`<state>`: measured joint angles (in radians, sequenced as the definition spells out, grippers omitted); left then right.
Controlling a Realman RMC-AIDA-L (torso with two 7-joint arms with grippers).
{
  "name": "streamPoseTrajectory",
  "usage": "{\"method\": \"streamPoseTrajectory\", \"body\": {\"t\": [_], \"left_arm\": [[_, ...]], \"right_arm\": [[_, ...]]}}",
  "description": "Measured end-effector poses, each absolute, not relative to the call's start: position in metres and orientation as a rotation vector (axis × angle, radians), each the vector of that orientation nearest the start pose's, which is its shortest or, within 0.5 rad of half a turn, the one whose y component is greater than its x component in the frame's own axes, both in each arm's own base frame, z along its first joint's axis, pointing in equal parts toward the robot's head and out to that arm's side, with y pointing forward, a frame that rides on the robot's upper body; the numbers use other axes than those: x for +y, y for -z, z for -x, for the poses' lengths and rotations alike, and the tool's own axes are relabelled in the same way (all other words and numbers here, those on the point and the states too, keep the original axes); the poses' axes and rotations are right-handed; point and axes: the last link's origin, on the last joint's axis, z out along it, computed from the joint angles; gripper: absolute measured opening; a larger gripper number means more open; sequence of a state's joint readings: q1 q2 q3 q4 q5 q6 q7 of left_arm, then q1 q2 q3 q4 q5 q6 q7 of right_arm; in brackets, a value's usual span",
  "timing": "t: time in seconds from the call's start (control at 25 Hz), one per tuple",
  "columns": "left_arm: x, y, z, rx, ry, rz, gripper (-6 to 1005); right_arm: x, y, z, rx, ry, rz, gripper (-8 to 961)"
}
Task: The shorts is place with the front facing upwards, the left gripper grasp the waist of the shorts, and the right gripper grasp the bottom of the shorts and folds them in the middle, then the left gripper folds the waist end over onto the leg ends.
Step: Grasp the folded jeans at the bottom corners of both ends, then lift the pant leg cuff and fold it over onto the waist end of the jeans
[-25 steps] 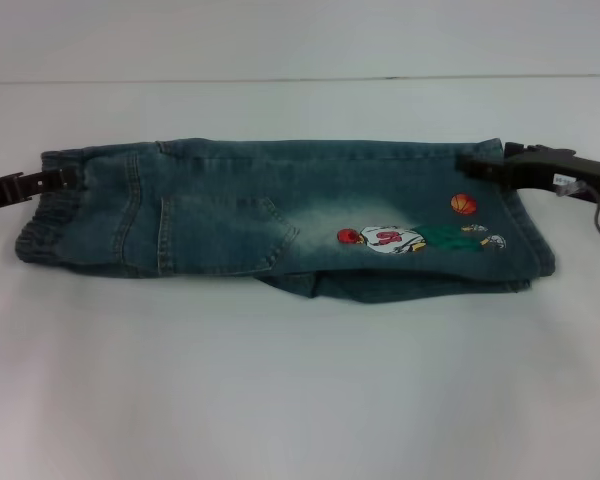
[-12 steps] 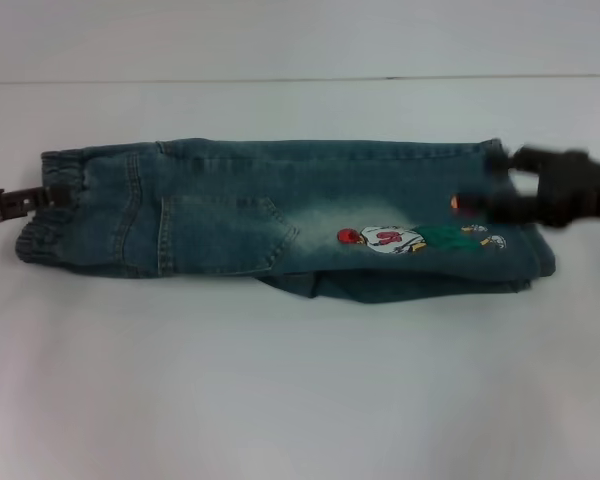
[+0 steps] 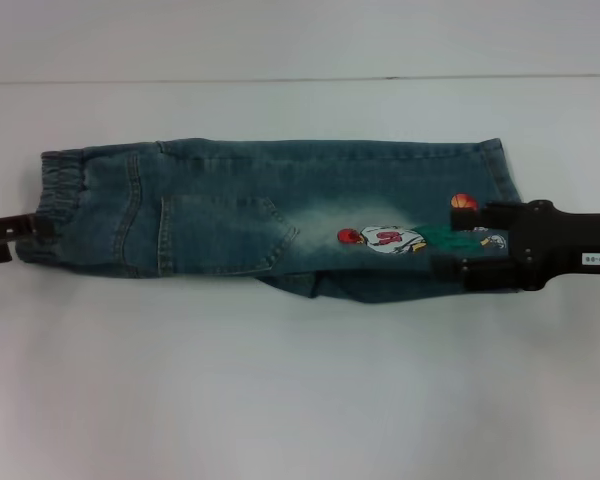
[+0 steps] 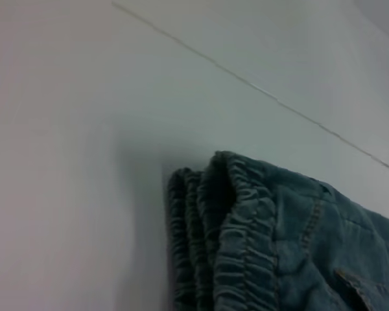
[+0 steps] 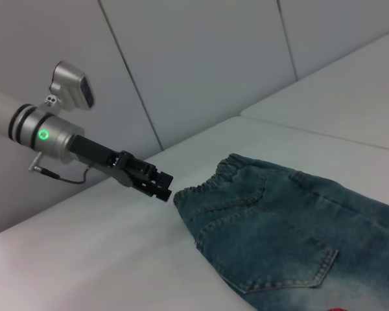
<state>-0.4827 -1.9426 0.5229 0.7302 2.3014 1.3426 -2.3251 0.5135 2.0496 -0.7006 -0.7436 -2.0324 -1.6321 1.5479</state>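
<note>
Lying folded on white table point(image 3: 280, 400), shorts point(image 3: 280, 215), pale wall point(image 3: 280, 35) behind

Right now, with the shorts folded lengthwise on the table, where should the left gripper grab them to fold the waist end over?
Probably the gathered waist, the narrow end of the shorts on the robot's left. The left gripper sits right at that edge, so come in from the left, low along the table. The left wrist view shows stacked elastic layers there, so it should pinch them all.
</note>
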Motion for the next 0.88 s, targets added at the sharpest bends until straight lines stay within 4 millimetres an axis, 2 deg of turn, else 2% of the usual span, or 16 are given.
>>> {"method": "streamPoseTrajectory", "body": {"t": [0.4, 0.84, 0.88], "left_arm": [[0.346, -0.075, 0.368, -1.859, 0.424, 1.793, 919], [0.358, -0.057, 0.358, -1.831, 0.441, 1.800, 908], [0.359, -0.055, 0.358, -1.832, 0.437, 1.802, 835]], "right_arm": [[0.329, -0.015, -0.264, 0.754, -0.654, 2.748, 945], [0.329, -0.011, -0.269, 0.788, -0.648, 2.729, 945], [0.329, -0.010, -0.269, 0.790, -0.648, 2.729, 945]]}}
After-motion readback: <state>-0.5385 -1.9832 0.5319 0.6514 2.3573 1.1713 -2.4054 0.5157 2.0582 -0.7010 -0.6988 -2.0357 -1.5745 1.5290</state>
